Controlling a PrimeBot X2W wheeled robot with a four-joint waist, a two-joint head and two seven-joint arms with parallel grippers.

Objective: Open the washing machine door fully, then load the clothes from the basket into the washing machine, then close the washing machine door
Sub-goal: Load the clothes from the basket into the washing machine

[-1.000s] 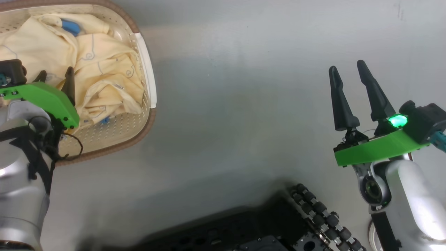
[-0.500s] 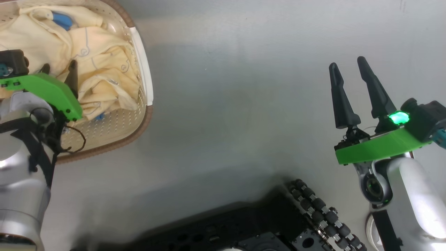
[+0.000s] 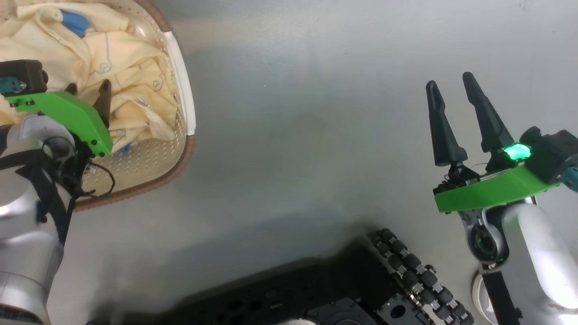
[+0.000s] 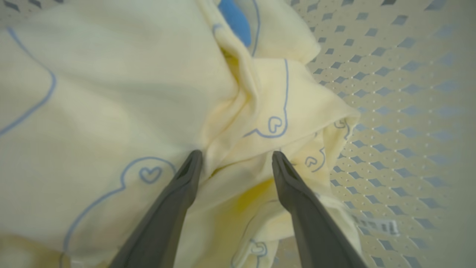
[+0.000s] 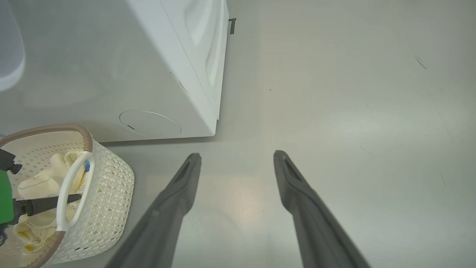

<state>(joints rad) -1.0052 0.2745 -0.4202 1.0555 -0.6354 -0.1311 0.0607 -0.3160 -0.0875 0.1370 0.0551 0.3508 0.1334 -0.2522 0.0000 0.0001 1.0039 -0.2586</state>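
The floor is a smooth, pale grey sheet with a dull shine. It is bare across the middle, with a few faint scuffs and one soft patch of reflected light. The robot's shadow lies across it in a broad, darker band.

The basket stands on this floor at the robot's left, its brown rim and white handle facing the open middle. The clothes lie crumpled inside it, pale yellow with thin blue lines and little hearts, and a blue patch shows near the top of the heap.

The left end effector reaches down into the basket with its jaws released and spread. The two dark fingers stand either side of a raised fold of the fabric, their tips right at the cloth. I cannot tell whether they press on it, and nothing is gripped.

The right end effector hangs over bare floor, well away from the basket, also released and holding nothing. A green light glows on its wrist.

From that wrist's view, the washing machine stands on the floor just beyond the basket. It shows a white lower corner with a round cover low on its front. The robot's black base sits at the near edge, with a roller wheel at its corner.
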